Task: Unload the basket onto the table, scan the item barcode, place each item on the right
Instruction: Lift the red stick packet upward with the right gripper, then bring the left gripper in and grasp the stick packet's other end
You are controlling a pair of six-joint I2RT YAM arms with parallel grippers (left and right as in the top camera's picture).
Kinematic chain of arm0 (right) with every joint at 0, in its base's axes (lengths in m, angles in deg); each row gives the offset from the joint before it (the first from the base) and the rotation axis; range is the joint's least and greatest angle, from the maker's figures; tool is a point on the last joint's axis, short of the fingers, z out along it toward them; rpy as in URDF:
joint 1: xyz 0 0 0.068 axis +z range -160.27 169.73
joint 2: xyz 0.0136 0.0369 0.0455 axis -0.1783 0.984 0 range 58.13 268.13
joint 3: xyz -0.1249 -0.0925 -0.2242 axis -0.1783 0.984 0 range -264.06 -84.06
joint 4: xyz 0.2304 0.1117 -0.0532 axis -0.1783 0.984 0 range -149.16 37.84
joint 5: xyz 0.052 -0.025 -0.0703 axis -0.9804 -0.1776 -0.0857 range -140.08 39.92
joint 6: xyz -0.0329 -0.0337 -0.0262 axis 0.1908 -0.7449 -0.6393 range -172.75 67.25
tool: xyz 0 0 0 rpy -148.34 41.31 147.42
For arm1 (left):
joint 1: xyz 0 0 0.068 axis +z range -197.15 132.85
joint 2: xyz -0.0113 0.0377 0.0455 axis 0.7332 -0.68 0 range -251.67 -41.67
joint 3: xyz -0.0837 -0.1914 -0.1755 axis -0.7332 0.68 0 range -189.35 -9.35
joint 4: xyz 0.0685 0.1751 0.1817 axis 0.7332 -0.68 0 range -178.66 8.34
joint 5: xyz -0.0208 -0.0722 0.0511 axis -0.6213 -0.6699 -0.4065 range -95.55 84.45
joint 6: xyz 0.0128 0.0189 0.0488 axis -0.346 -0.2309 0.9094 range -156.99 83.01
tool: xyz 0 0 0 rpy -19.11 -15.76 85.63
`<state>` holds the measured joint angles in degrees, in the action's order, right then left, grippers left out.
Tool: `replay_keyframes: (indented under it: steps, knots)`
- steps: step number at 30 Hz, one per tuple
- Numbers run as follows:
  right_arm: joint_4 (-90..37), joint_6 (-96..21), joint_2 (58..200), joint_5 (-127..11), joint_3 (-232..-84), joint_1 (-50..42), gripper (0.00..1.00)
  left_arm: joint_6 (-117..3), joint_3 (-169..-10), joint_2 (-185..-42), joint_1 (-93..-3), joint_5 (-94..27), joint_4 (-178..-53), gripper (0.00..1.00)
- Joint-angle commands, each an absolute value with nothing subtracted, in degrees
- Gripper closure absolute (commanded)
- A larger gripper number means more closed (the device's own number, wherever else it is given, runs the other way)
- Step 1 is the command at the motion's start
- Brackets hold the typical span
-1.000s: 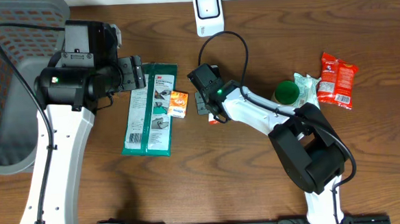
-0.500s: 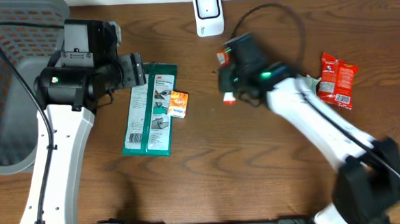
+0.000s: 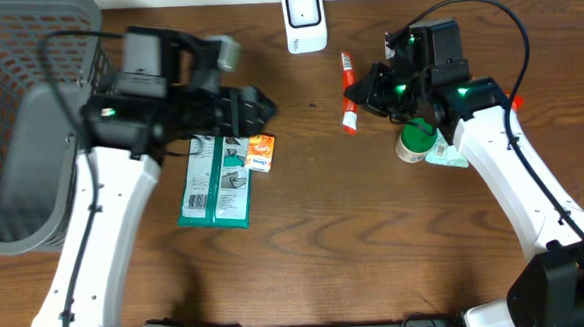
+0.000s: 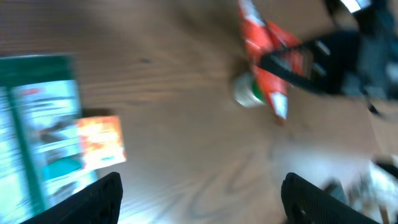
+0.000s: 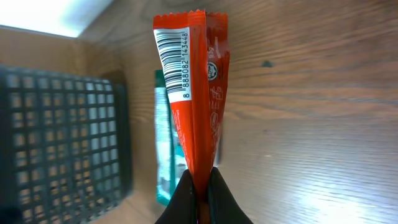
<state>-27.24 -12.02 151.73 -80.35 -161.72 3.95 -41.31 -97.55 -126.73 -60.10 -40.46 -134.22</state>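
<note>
A long red packet (image 3: 347,92) hangs above the table just right of the white scanner (image 3: 303,18), and my right gripper (image 3: 366,91) is shut on its end. The right wrist view has the packet (image 5: 202,93) standing up from the shut right gripper (image 5: 199,186), its white barcode label (image 5: 174,62) on the left face near the top. My left gripper (image 3: 257,110) stands open over the table left of the packet, nothing between its fingers. From the left wrist, the packet (image 4: 264,62) is blurred, ahead of the open left gripper (image 4: 202,199).
One green flat pack (image 3: 218,177) and a small orange box (image 3: 260,152) lie under the left arm. A green-lidded bottle (image 3: 418,137) stands under the right arm. A grey mesh basket (image 3: 19,118) fills the left edge.
The right arm lifted the red packet off the table middle and swung it up and right, near the scanner. The left arm swung right, over the green pack.
</note>
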Motion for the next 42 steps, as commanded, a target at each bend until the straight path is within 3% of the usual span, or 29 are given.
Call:
replay_keyframes:
  steps: [1,5,10,16,27,30,33,36,41,42]
  knots:
    - [-28.8,-8.6,151.4,-84.5,-162.0,4.5,0.99,-35.3,-97.6,-128.5,-65.2,-45.2,-133.9,0.18]
    - [-29.9,-7.1,151.4,-87.4,-162.0,4.5,0.99,-35.3,-97.6,-129.7,-69.4,-41.9,-131.5,0.19]
    - [-30.4,-6.9,151.4,-90.2,-162.0,4.5,0.99,-35.3,-97.6,-131.7,-73.4,-39.4,-126.5,0.34]
    - [-33.0,-6.9,151.4,-94.8,-162.0,4.5,0.99,-35.3,-97.6,-134.6,-75.6,-39.4,-123.5,0.45]
    - [-33.7,-6.3,151.4,-95.4,-162.0,5.2,0.99,-39.8,-97.6,-138.8,-75.6,-35.2,-115.3,0.47]
    - [-33.7,-6.3,151.4,-95.4,-162.0,5.2,0.99,-40.7,-97.6,-140.1,-75.6,-33.1,-115.4,0.61]
    - [-33.7,-6.3,151.4,-95.2,-162.0,5.2,0.99,-40.8,-97.6,-141.0,-75.6,-33.1,-115.7,0.85]
    - [-33.7,-7.3,151.4,-93.7,-162.0,5.2,0.99,-40.7,-97.6,-141.0,-75.6,-33.1,-115.8,0.93]
    - [-33.7,-10.2,151.4,-91.8,-162.0,5.1,0.99,-40.7,-97.6,-140.9,-75.5,-33.1,-115.9,0.93]
    - [-33.7,-13.2,151.4,-91.5,-162.0,4.9,0.92,-40.7,-97.6,-140.9,-75.5,-33.1,-115.9,0.93]
